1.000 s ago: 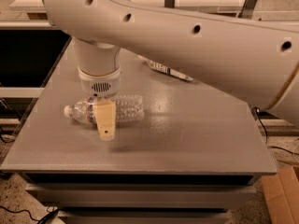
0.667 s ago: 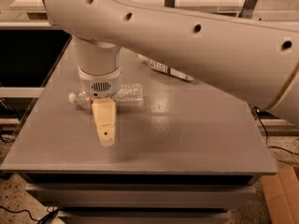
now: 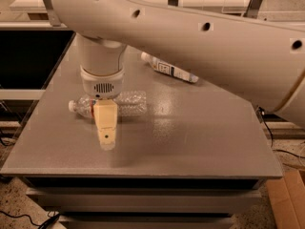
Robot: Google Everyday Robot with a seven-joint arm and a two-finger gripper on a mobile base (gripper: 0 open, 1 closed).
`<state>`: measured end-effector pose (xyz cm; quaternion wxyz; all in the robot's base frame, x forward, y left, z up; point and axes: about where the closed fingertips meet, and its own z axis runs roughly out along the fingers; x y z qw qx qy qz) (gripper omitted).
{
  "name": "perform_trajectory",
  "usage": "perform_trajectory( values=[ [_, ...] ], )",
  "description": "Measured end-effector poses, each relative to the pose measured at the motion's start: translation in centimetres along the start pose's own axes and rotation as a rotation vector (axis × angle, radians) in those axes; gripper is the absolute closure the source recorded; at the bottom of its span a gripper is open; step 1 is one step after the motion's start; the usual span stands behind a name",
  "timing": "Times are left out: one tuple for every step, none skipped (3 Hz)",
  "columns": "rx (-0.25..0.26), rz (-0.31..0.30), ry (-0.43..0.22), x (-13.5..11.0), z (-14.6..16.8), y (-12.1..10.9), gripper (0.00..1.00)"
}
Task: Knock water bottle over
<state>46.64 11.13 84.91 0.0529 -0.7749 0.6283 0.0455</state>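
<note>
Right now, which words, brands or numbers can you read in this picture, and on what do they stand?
Nothing can be read.
Second bottle, white label: print too blurred.
Water bottle, lying on the table: label band mostly hidden behind the pincer, which hangs in front of it.

Cream gripper (image 3: 106,135) above grey table (image 3: 200,142), before clear, white-capped water bottle (image 3: 129,103).

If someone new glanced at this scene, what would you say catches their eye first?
The big white robot arm sweeps across the top of the view, its gripper hanging low over the front left of the grey table. Just behind the gripper, the clear water bottle lies on its side, cap pointing left; a white-labelled bottle lies further back.
</note>
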Motion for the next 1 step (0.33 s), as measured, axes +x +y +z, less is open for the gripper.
perform_trajectory(
  values=[
    [-0.008,0.0,-0.022,-0.17,-0.13,0.13,0.0]
  ],
)
